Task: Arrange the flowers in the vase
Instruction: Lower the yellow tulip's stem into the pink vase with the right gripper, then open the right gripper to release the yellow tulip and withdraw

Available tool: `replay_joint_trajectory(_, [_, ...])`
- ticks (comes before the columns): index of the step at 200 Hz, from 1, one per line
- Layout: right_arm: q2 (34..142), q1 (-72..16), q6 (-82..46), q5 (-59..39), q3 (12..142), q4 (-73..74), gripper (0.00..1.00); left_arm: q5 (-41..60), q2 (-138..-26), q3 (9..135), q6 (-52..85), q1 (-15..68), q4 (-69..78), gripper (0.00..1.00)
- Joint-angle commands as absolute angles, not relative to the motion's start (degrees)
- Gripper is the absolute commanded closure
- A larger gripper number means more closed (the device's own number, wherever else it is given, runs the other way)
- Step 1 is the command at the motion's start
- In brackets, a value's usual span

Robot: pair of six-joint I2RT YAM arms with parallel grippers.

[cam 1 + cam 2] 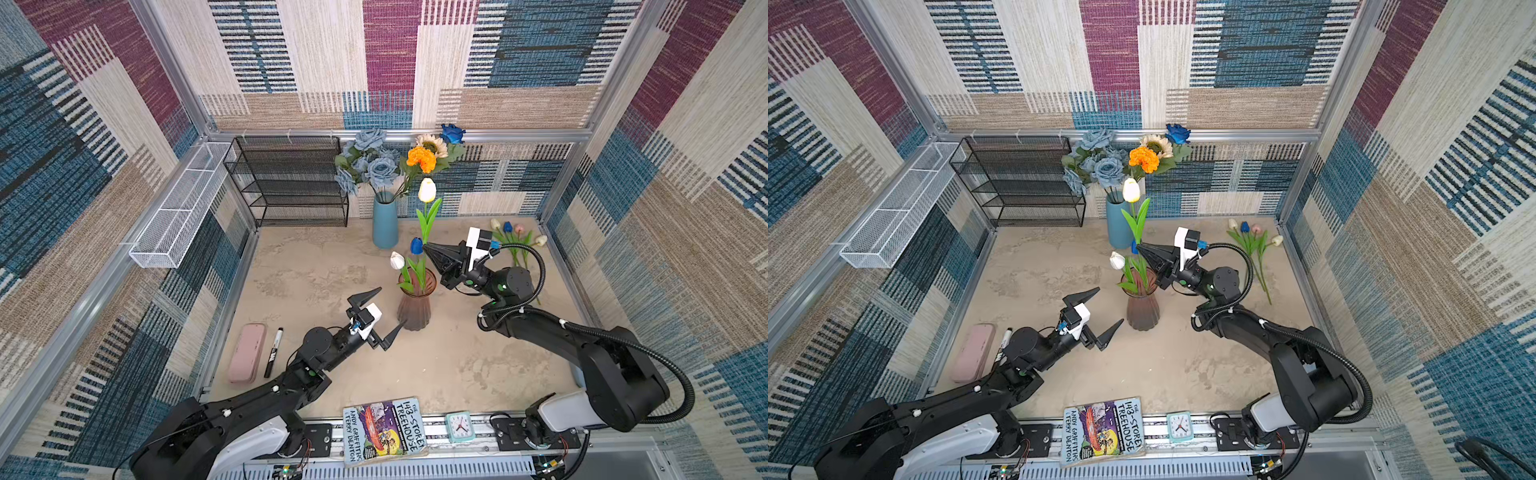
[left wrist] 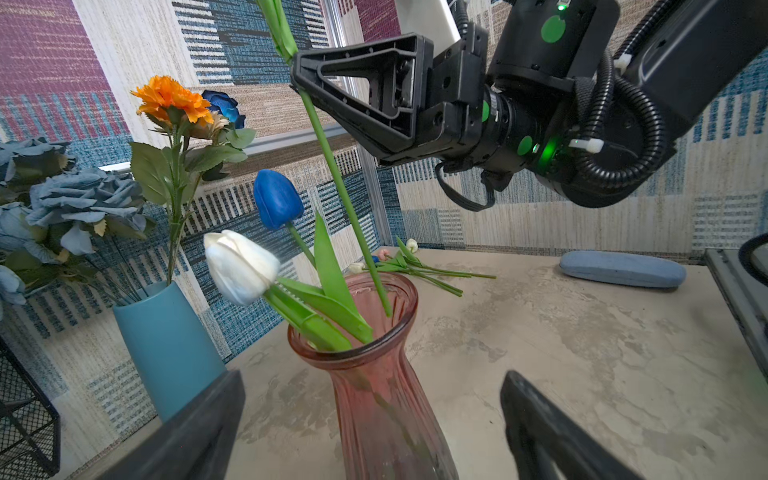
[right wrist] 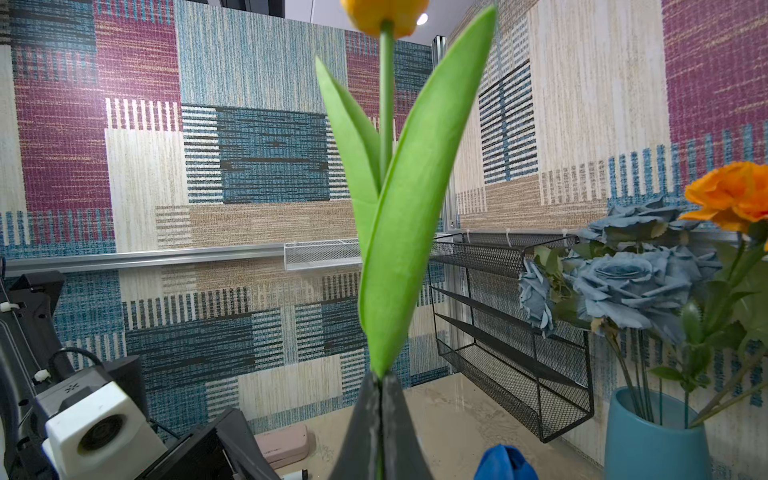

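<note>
Paperback book point(image 1: 384, 432) and one mint clock point(image 1: 459, 427) sit nearest me on the front rail. From the left I see one soft pink case point(image 1: 247, 353), one marker point(image 1: 274, 352), then my left gripper point(image 1: 392, 304), spread wide beside the ribbed pink glass vase point(image 1: 415, 313). Two flowers stand inside it: a white tulip point(image 1: 397, 260) and a blue tulip point(image 1: 416, 246). My right gripper point(image 1: 426, 246) pinches the yellow tulip point(image 1: 427, 190), stem end at the vase mouth; the right wrist view cuts off its bloom. Four loose tulips point(image 1: 519, 229) lie at the right, their stems partly hidden behind that arm.
</note>
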State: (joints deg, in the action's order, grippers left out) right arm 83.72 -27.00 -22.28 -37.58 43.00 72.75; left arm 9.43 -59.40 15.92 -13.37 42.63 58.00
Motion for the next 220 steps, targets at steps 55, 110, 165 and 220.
replay_joint_trajectory(55, [86.7, -27.6, -18.1, -39.0, 40.6, 71.0, 0.98, 11.2, -58.5, 16.7, -13.7, 42.5, 58.4, 0.01])
replay_joint_trajectory(110, [84.6, -28.0, -13.6, -35.9, 37.8, 65.0, 0.81, 11.6, -58.2, 17.0, -14.2, 42.5, 56.9, 0.01])
replay_joint_trajectory(165, [78.6, -28.0, -7.8, -31.4, 35.0, 59.9, 0.69, 11.8, -58.5, 16.7, -14.1, 42.4, 57.5, 0.01])
replay_joint_trajectory(220, [66.9, -28.0, -2.8, -19.9, 30.0, 57.0, 0.55, 13.3, -52.7, 18.3, -16.9, 42.0, 47.8, 0.01])
